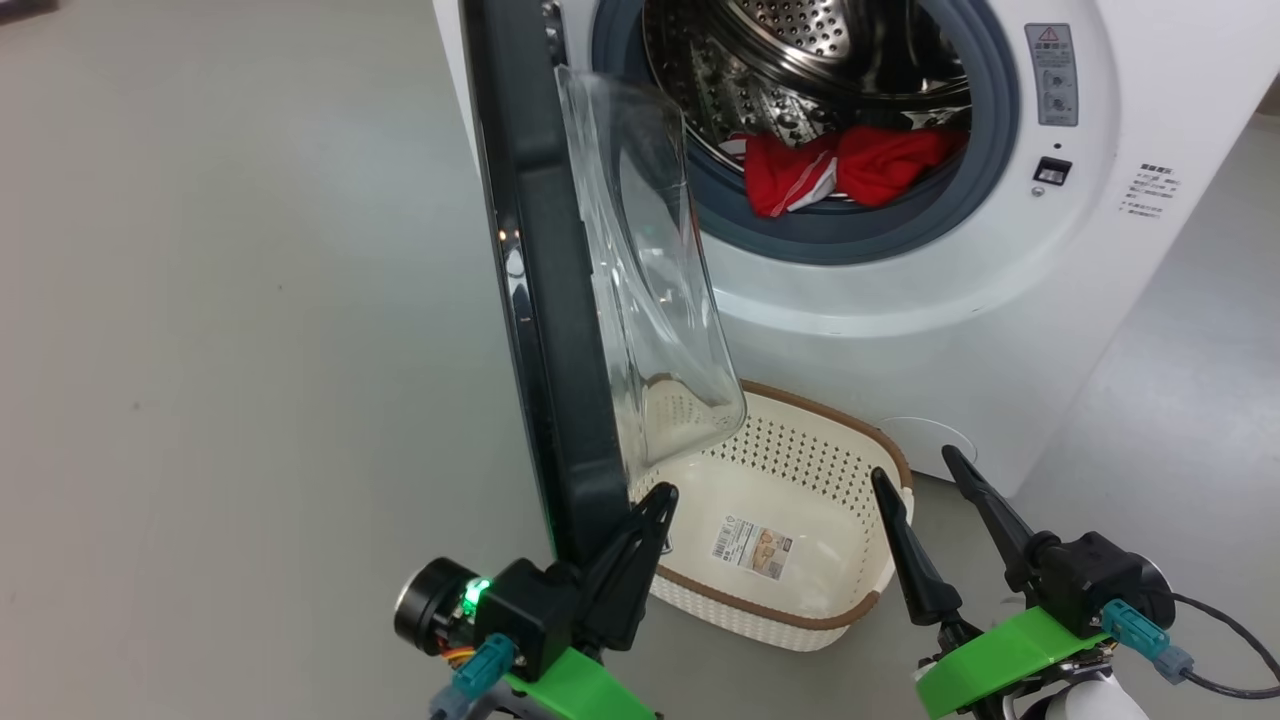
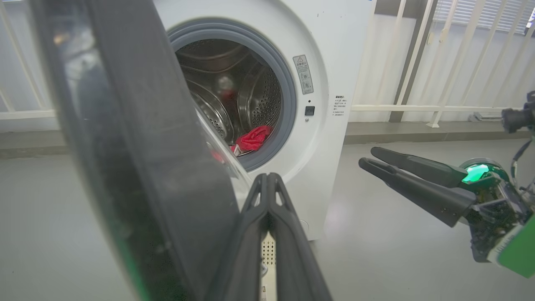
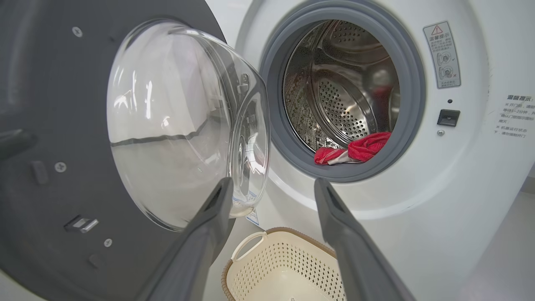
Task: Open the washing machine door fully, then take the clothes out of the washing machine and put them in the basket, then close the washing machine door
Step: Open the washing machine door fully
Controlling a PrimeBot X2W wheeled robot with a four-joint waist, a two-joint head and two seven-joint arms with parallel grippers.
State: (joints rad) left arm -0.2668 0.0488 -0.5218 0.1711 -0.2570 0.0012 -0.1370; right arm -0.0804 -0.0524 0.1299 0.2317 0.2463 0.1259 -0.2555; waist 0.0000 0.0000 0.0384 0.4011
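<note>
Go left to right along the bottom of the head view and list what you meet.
left gripper, shut, by the washing machine door's lower edge → basket → right gripper, open

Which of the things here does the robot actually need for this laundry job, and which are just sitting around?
Needed for the job:
washing machine
washing machine door, open
red clothes in the drum
basket on the floor
left pincer, shut
right pincer, open

Just there:
white railing
warning sticker
black cable
</note>
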